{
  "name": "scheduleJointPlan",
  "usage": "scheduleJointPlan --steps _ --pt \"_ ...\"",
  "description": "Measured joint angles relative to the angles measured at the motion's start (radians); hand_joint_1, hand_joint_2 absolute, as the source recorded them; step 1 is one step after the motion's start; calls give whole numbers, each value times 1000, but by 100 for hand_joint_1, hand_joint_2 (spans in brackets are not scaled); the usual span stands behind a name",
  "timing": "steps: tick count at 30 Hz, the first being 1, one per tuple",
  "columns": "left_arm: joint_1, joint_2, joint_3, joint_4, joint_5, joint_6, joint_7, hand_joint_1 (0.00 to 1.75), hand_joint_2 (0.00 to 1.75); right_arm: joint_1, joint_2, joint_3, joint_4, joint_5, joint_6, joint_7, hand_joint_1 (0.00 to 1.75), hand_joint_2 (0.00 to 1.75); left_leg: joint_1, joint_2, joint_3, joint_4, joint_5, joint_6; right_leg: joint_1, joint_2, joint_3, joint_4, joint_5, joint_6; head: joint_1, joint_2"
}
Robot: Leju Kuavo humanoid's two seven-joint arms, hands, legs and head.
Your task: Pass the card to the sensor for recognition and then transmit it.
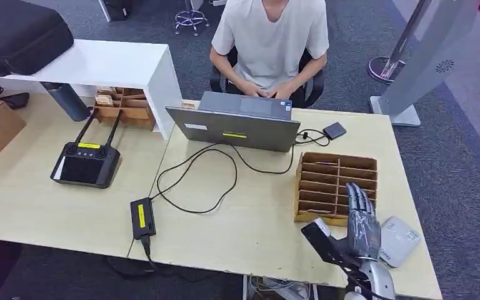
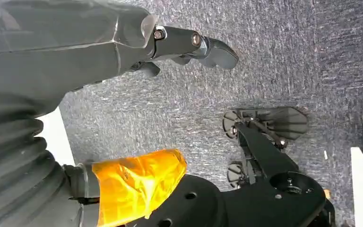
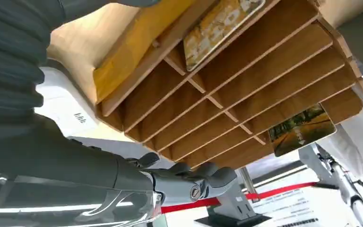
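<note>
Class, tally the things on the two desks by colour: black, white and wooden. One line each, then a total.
Black: 4, case, controller, power brick, small box
White: 1, sensor
Wooden: 2, card rack, tray
Total: 7

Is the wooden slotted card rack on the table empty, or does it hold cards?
Not empty. The wooden slotted card rack holds two picture cards: a yellow patterned one and a green landscape one; the other visible slots look bare.

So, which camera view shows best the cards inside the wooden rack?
The right wrist view: two picture cards stand clearly in the wooden rack. In the head view the rack is small and its cards cannot be told. The left wrist view faces carpet.
</note>
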Motion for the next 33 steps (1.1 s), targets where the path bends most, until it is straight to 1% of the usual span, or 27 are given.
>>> scheduleJointPlan --steps 5,7,8,9,11,14,20,22,26,33 --pt "-2 0 -18 0 0 -4 0 0 175 -30 4 5 21 14 -17 -34 0 175 0 0 0 0 0 0 0 0 0 0 0 0 0 0" --pt "-2 2 -29 0 0 -11 3 0 175 -39 4 9 22 57 -43 -49 0 175 0 0 0 0 0 0 0 0 0 0 0 0 0 0" --pt "-4 3 -36 0 0 -15 4 0 175 -50 0 13 25 107 -56 -47 0 175 0 0 0 0 0 0 0 0 0 0 0 0 0 0" --pt "-6 4 -45 0 0 -19 9 0 175 -61 -10 22 29 163 -63 -42 0 175 0 0 0 0 0 0 0 0 0 0 0 0 0 0" --pt "-11 4 -56 0 0 -23 13 0 175 -84 -30 33 36 232 -63 -36 0 175 0 0 0 0 0 0 0 0 0 0 0 0 0 0" --pt "-13 5 -71 0 0 -29 15 0 175 -117 -67 44 45 273 -59 -30 0 175 0 0 0 0 0 0 0 0 0 0 1 0 0 0" --pt "-16 6 -89 0 0 -31 15 0 175 -164 -125 60 54 293 -47 -27 0 175 0 0 0 1 0 0 0 0 0 0 1 1 0 0" --pt "-17 6 -94 0 0 -32 15 0 175 -174 -135 63 58 294 -40 -26 0 175 0 0 0 1 0 0 0 0 0 0 1 1 0 0" --pt "-18 6 -100 0 0 -34 15 0 175 -187 -149 75 68 294 -33 -26 0 175 0 0 0 1 0 0 0 0 0 0 1 1 0 0" --pt "-18 6 -100 0 0 -38 15 0 175 -197 -159 89 80 282 -17 -24 0 175 0 0 0 1 0 0 0 0 0 0 1 1 0 0"
